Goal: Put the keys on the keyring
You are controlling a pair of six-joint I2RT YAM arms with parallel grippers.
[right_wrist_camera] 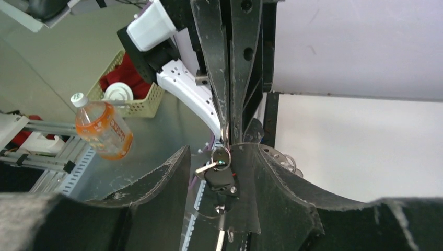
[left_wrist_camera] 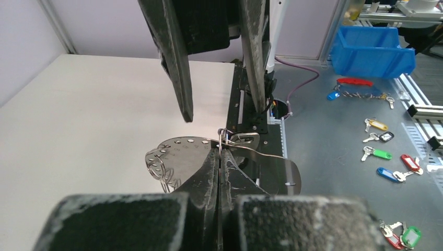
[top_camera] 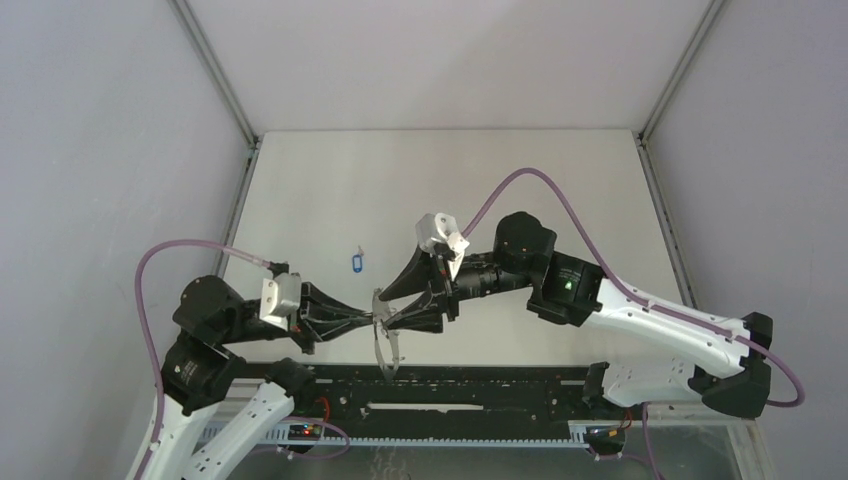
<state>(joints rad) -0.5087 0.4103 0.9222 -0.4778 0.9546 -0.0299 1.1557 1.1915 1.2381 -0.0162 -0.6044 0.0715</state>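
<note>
Left jaws clamp the keyring (left_wrist_camera: 177,156), right jaws parted; only right wrist shows the black key (right_wrist_camera: 222,180)

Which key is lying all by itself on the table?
The blue-headed key. It lies flat on the white table, apart from everything else. The black-headed key is not on the table: it dangles in the air.

No lettering, number or brand could be read in any of the three views. The label on the orange bottle (right_wrist_camera: 103,130) beside the rig was illegible, and the coloured key tags (left_wrist_camera: 383,155) lying on the grey metal surface (left_wrist_camera: 334,130) were too small to show any writing.
</note>
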